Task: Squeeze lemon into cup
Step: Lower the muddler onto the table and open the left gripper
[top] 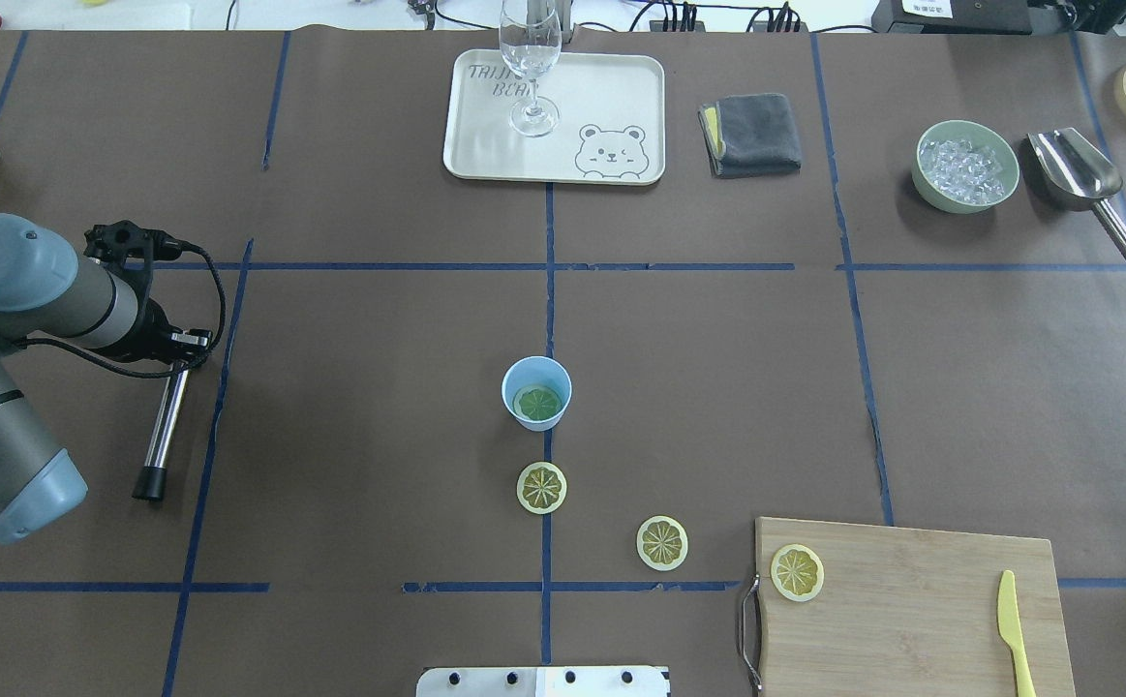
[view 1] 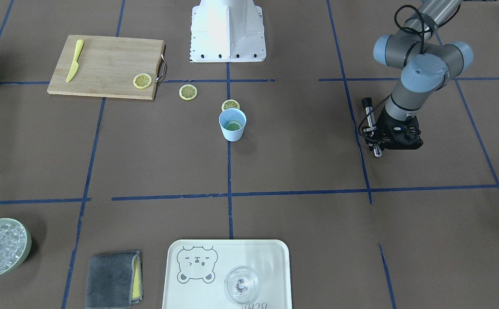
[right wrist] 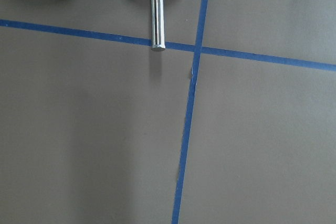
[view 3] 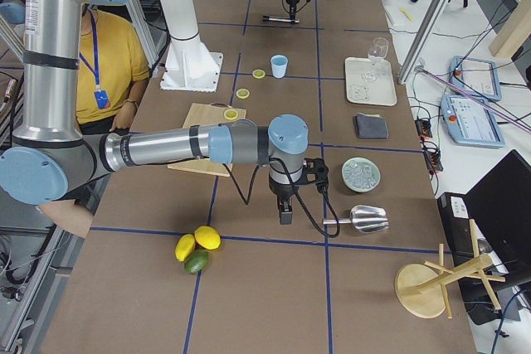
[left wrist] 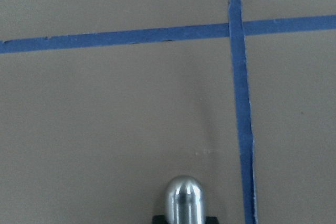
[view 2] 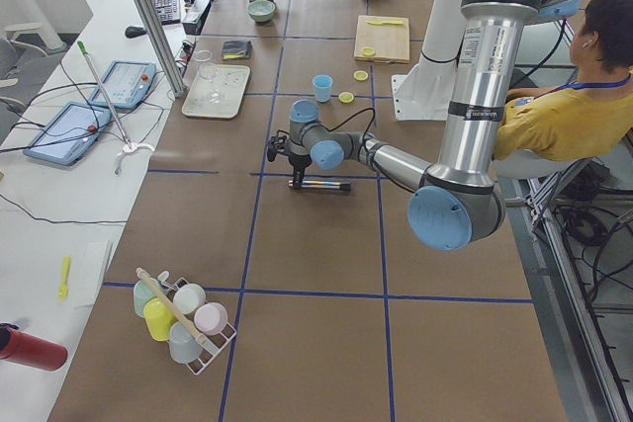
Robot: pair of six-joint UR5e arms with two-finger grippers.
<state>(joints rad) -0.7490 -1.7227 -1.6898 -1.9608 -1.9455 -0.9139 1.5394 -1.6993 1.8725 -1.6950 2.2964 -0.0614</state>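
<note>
The light-blue cup (top: 536, 379) stands upright at the table's middle with one lemon slice lying inside it; it also shows in the front-facing view (view 1: 232, 131). Three more lemon slices lie flat: one just beside the cup (top: 541, 487), one further off (top: 662, 542), and one on the cutting board (top: 797, 572). My left gripper (top: 187, 347) points down at the far left over the metal end of a steel rod (top: 164, 426) that lies on the table. I cannot tell whether it grips the rod. My right gripper (view 3: 284, 215) shows only in the exterior right view, far from the cup, and I cannot tell whether it is open or closed.
A yellow knife (top: 1016, 629) lies on the wooden cutting board (top: 911, 620). At the far side are a tray (top: 485, 145) with a clear glass (top: 531, 68), a grey cloth (top: 751, 134), a green bowl (top: 917, 169) of ice and a metal scoop (top: 1080, 174).
</note>
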